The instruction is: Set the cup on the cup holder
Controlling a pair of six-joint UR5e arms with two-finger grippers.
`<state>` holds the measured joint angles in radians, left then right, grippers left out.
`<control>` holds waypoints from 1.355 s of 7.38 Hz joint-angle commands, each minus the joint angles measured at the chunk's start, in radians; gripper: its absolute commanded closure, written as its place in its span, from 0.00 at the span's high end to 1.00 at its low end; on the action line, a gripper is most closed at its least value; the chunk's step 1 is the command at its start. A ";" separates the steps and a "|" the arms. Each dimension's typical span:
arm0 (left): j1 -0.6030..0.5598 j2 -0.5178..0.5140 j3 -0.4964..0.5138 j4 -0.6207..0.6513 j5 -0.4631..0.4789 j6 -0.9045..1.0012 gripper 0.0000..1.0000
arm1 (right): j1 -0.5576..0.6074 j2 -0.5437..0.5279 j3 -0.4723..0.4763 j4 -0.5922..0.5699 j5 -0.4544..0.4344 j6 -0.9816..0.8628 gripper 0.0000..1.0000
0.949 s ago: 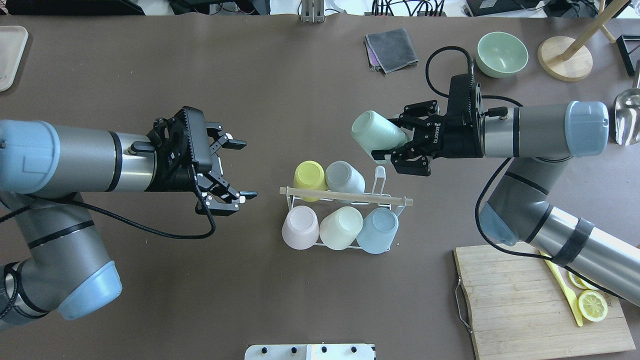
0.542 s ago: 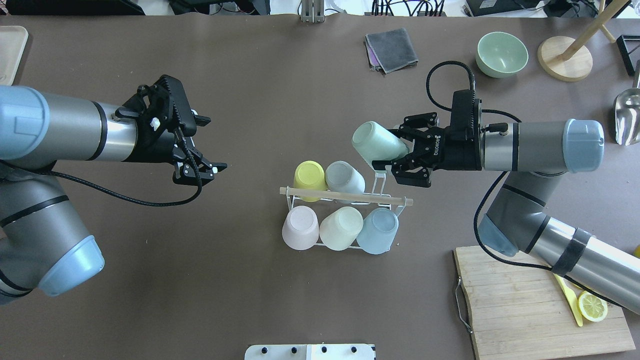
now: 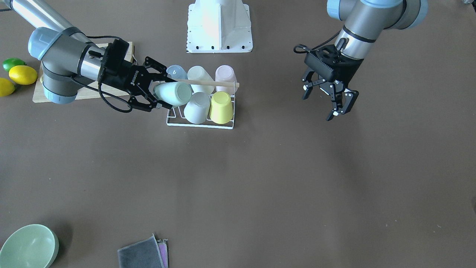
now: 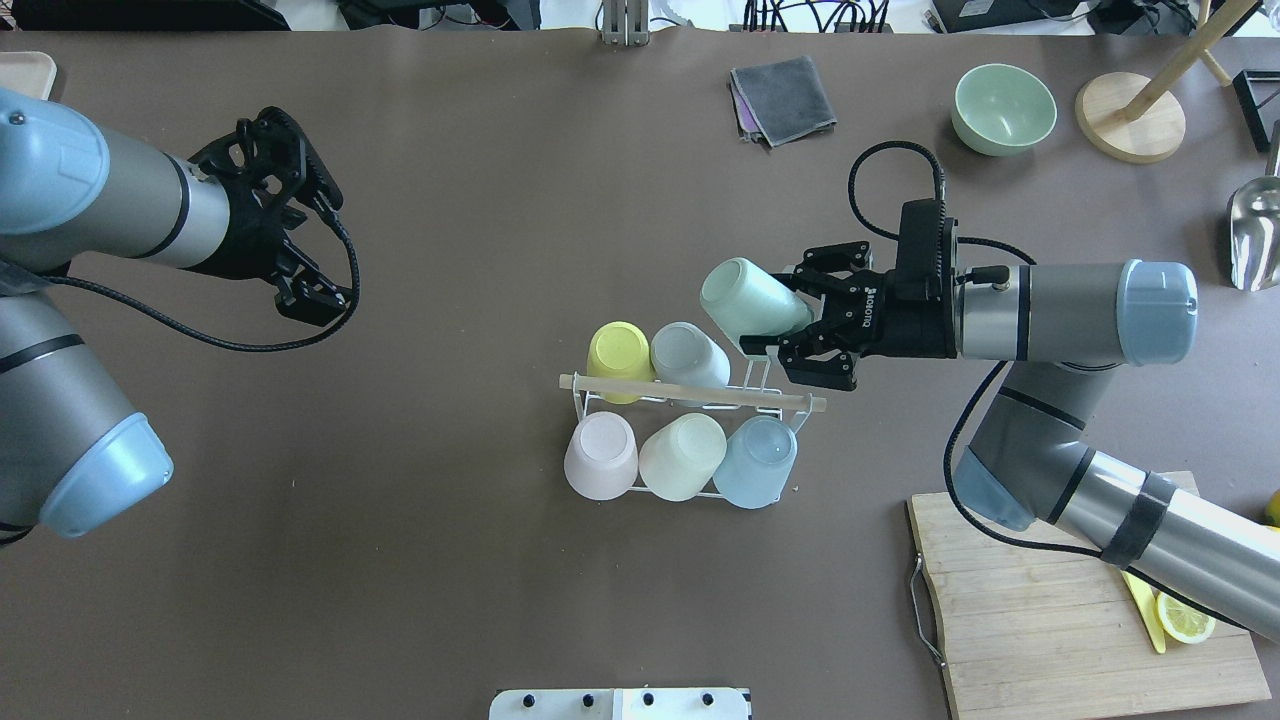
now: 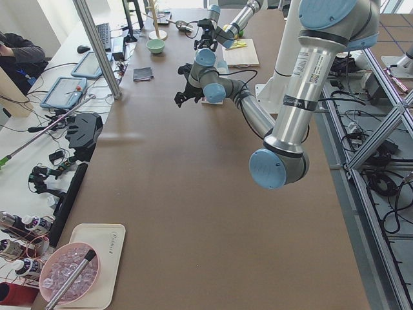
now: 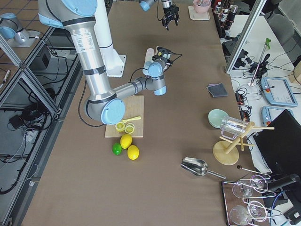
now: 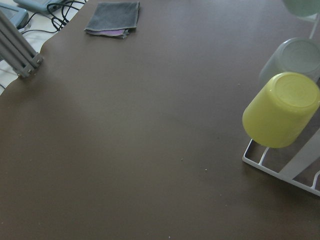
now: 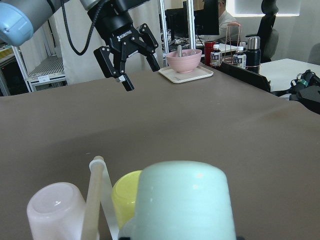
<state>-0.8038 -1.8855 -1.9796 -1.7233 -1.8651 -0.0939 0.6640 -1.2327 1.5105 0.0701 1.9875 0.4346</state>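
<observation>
The cup holder (image 4: 690, 392), a white wire rack with a wooden rod, stands mid-table and carries yellow (image 4: 620, 350), grey (image 4: 688, 353), pink, cream and blue cups, all upside down. My right gripper (image 4: 790, 318) is shut on a mint cup (image 4: 750, 300), held tilted with its base up, over the rack's far right corner by a bare prong. The mint cup also shows in the front view (image 3: 173, 93) and looms large at the bottom of the right wrist view (image 8: 182, 200). My left gripper (image 3: 329, 104) is open and empty, well off to the rack's left.
A grey cloth (image 4: 782, 98), a green bowl (image 4: 1003, 108) and a wooden stand (image 4: 1130, 115) lie at the far right. A cutting board (image 4: 1050, 600) with a lemon slice sits near right, under my right arm. A metal scoop (image 4: 1255, 225) is at the right edge.
My left arm has drawn back to the left and away from the rack, gripper still open. My right gripper has carried the mint cup slightly closer to the rack's far right corner.
</observation>
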 commanded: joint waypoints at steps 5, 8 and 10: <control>-0.017 -0.001 0.068 0.209 0.169 -0.001 0.99 | -0.020 -0.019 -0.012 0.027 -0.009 0.003 0.27; -0.107 -0.001 0.128 0.246 0.153 -0.012 0.99 | -0.020 -0.046 -0.012 0.080 -0.009 0.019 0.50; -0.176 -0.003 0.136 0.333 -0.028 -0.103 0.99 | -0.020 -0.050 -0.013 0.091 -0.009 0.032 1.00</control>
<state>-0.9380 -1.8873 -1.8519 -1.4348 -1.7858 -0.1362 0.6441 -1.2790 1.4977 0.1516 1.9795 0.4581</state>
